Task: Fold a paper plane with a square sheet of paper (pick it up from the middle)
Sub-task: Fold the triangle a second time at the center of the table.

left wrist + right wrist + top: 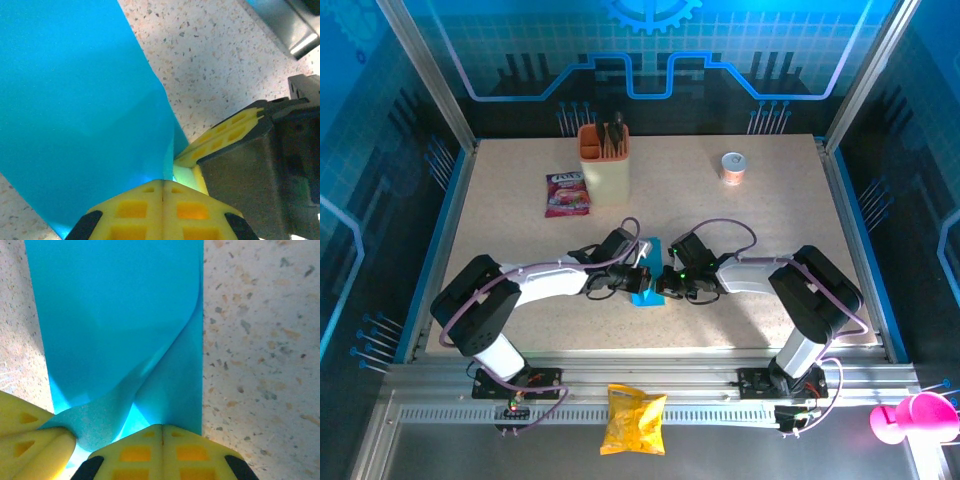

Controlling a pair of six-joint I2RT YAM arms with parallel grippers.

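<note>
The cyan-blue square sheet of paper (pixel 647 270) sits at the middle of the table, doubled over into a narrower band. My left gripper (pixel 637 279) and right gripper (pixel 666 282) meet at its near end, tips almost touching. In the left wrist view the paper (pixel 75 110) runs down into my left gripper (pixel 163 181), whose yellow pads are pressed together on its edge; the right gripper's fingers (pixel 225 132) are close beside. In the right wrist view the paper (pixel 120 315) buckles in a curved fold and its lower edge is pinched in my shut right gripper (pixel 162 426).
An orange-cream holder (pixel 604 165) with dark tools stands at the back, a pink-purple snack packet (pixel 566 194) to its left. A small round cup (pixel 733 167) is at the back right. A yellow crisp bag (pixel 633 418) lies on the front rail, a pink object (pixel 910 415) at bottom right.
</note>
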